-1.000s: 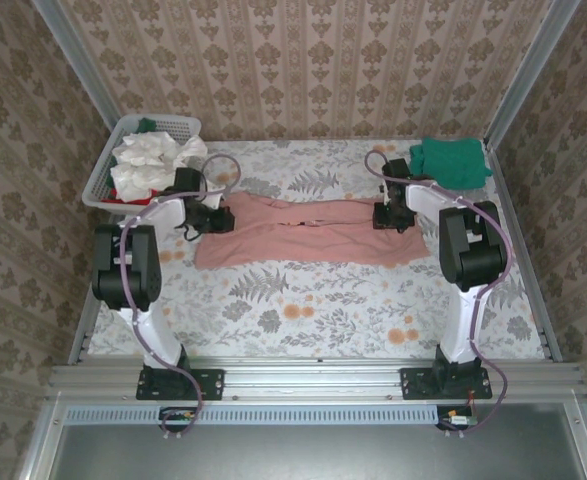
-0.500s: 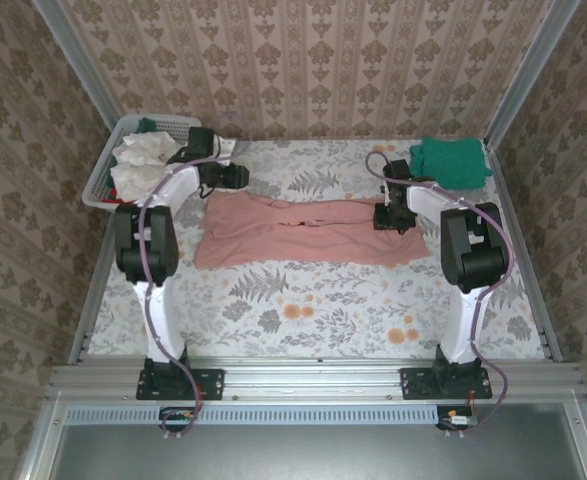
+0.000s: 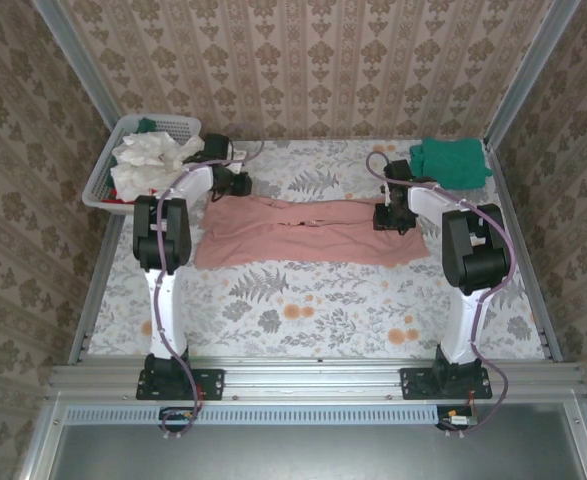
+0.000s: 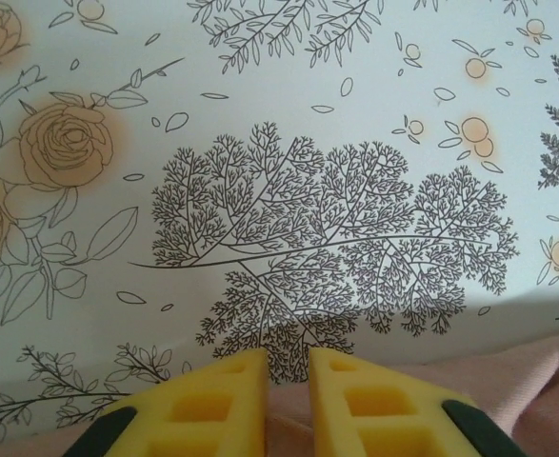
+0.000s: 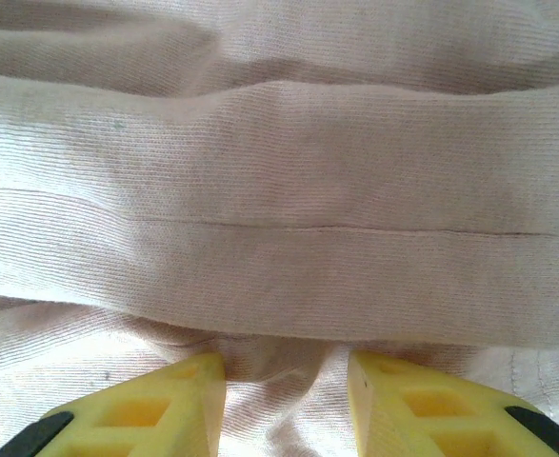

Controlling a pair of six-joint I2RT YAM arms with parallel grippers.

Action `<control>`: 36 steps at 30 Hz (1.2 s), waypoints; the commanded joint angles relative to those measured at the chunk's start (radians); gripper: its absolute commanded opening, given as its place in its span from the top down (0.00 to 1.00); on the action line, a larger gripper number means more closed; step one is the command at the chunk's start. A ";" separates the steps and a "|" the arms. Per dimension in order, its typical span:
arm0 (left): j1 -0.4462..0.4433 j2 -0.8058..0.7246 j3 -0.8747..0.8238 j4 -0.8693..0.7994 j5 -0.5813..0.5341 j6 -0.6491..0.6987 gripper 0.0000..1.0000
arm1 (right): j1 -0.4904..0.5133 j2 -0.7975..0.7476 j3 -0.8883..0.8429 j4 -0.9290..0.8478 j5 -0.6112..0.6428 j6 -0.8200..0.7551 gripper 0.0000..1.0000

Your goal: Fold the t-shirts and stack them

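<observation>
L gripper (image 4: 287, 354) poised over pink tee (image 3: 303, 235) at upper-left edge, R gripper (image 5: 287, 360) clamps bunched right end; bare tablecloth (image 4: 308, 143) beyond.

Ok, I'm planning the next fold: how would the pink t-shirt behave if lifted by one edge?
Probably floppy: the pink t-shirt lies flat and forms soft ridges in the right wrist view, so a lifted edge should droop and drag the rest. It is likely light, since the knit looks thin. It may slide rather than catch on the smooth tablecloth.
</observation>
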 commanded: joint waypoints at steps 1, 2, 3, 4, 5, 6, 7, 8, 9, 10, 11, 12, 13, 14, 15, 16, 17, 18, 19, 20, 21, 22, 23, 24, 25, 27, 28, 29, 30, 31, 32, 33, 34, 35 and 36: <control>-0.004 -0.019 0.011 -0.033 -0.010 0.011 0.86 | 0.002 -0.031 -0.014 -0.001 -0.005 -0.002 0.59; -0.005 -0.024 0.006 -0.035 -0.009 0.017 0.93 | 0.000 -0.030 -0.015 -0.001 -0.005 -0.003 0.60; -0.006 -0.031 0.002 -0.039 -0.011 0.020 0.93 | 0.001 -0.029 -0.014 -0.002 -0.006 -0.003 0.60; -0.006 -0.037 -0.004 -0.042 -0.018 0.021 0.89 | 0.000 -0.028 -0.015 -0.002 -0.007 -0.004 0.60; -0.005 -0.043 -0.011 -0.042 -0.030 0.021 0.81 | 0.000 -0.028 -0.015 -0.002 -0.007 -0.004 0.59; -0.006 -0.049 -0.016 -0.039 -0.046 0.019 0.69 | 0.000 -0.028 -0.014 -0.002 -0.009 -0.003 0.59; -0.006 -0.053 -0.021 -0.039 -0.056 0.018 0.66 | 0.000 -0.025 -0.013 -0.002 -0.012 -0.004 0.59; -0.004 -0.054 -0.021 -0.045 -0.070 0.017 0.62 | 0.000 -0.025 -0.013 -0.002 -0.015 -0.004 0.59; -0.003 -0.054 -0.019 -0.051 -0.081 0.014 0.56 | 0.000 -0.024 -0.014 0.000 -0.018 -0.003 0.59; -0.005 -0.054 -0.018 -0.056 -0.092 0.010 0.52 | 0.000 -0.025 -0.014 0.003 -0.019 -0.003 0.59; -0.005 -0.053 -0.018 -0.061 -0.099 0.007 0.52 | 0.000 -0.022 -0.014 0.003 -0.020 -0.003 0.59; -0.005 -0.051 -0.018 -0.061 -0.094 0.006 0.53 | 0.000 -0.020 -0.013 0.003 -0.020 -0.003 0.59; -0.007 -0.049 -0.021 -0.058 -0.086 0.006 0.58 | 0.000 -0.018 -0.014 0.004 -0.021 -0.003 0.59; -0.008 -0.048 -0.021 -0.059 -0.084 0.005 0.62 | 0.000 -0.016 -0.012 0.003 -0.022 -0.003 0.59; -0.012 -0.047 -0.023 -0.061 -0.087 0.003 0.66 | 0.000 -0.012 -0.010 0.002 -0.021 -0.003 0.59; -0.015 -0.048 -0.026 -0.062 -0.095 0.002 0.68 | 0.001 -0.012 -0.010 0.001 -0.022 -0.002 0.59; -0.019 -0.048 -0.030 -0.061 -0.098 0.002 0.71 | 0.000 -0.012 -0.010 0.001 -0.022 -0.003 0.59; -0.022 -0.049 -0.034 -0.059 -0.101 0.001 0.74 | 0.000 -0.012 -0.009 0.001 -0.022 -0.004 0.59; -0.025 -0.051 -0.037 -0.057 -0.101 0.002 0.77 | 0.000 -0.013 -0.009 0.001 -0.021 -0.004 0.59; -0.026 -0.053 -0.039 -0.057 -0.104 0.000 0.80 | 0.000 -0.013 -0.008 0.000 -0.021 -0.004 0.59; -0.028 -0.057 -0.038 -0.054 -0.108 -0.002 0.81 | 0.000 -0.014 -0.007 0.000 -0.022 -0.006 0.59; -0.030 -0.060 -0.038 -0.053 -0.110 -0.002 0.81 | 0.000 -0.015 -0.008 0.001 -0.022 -0.006 0.59; -0.030 -0.066 -0.034 -0.055 -0.114 -0.002 0.81 | 0.000 -0.016 -0.009 0.001 -0.022 -0.006 0.59; -0.031 -0.070 -0.025 -0.061 -0.118 -0.002 0.82 | -0.001 -0.016 -0.009 0.001 -0.022 -0.007 0.59; -0.032 -0.075 -0.017 -0.069 -0.122 -0.001 0.84 | 0.000 -0.016 -0.010 0.001 -0.021 -0.007 0.59; -0.037 -0.089 -0.004 -0.079 -0.127 0.001 0.90 | 0.000 -0.016 -0.012 0.001 -0.019 -0.006 0.60; -0.038 -0.097 -0.002 -0.084 -0.128 0.003 0.93 | -0.001 -0.016 -0.013 0.001 -0.019 -0.005 0.59; -0.040 -0.107 -0.002 -0.087 -0.130 0.003 0.95 | -0.001 -0.016 -0.012 0.001 -0.018 -0.006 0.59; -0.043 -0.118 -0.005 -0.091 -0.132 0.005 0.97 | -0.001 -0.016 -0.015 0.001 -0.019 -0.006 0.59; -0.045 -0.127 -0.010 -0.093 -0.137 0.006 0.98 | -0.001 -0.017 -0.016 0.002 -0.019 -0.006 0.59; -0.049 -0.138 -0.016 -0.098 -0.142 0.006 1.00 | -0.001 -0.018 -0.016 0.003 -0.018 -0.006 0.59; -0.051 -0.150 -0.022 -0.105 -0.146 0.006 1.00 | -0.001 -0.018 -0.017 0.003 -0.020 -0.006 0.59; -0.053 -0.161 -0.029 -0.110 -0.148 0.007 1.00 | -0.001 -0.018 -0.016 0.002 -0.020 -0.006 0.60; -0.056 -0.176 -0.036 -0.114 -0.149 0.006 1.00 | -0.001 -0.017 -0.017 0.002 -0.021 -0.006 0.60; -0.057 -0.191 -0.047 -0.123 -0.153 0.004 1.00 | -0.001 -0.019 -0.019 0.001 -0.021 -0.006 0.60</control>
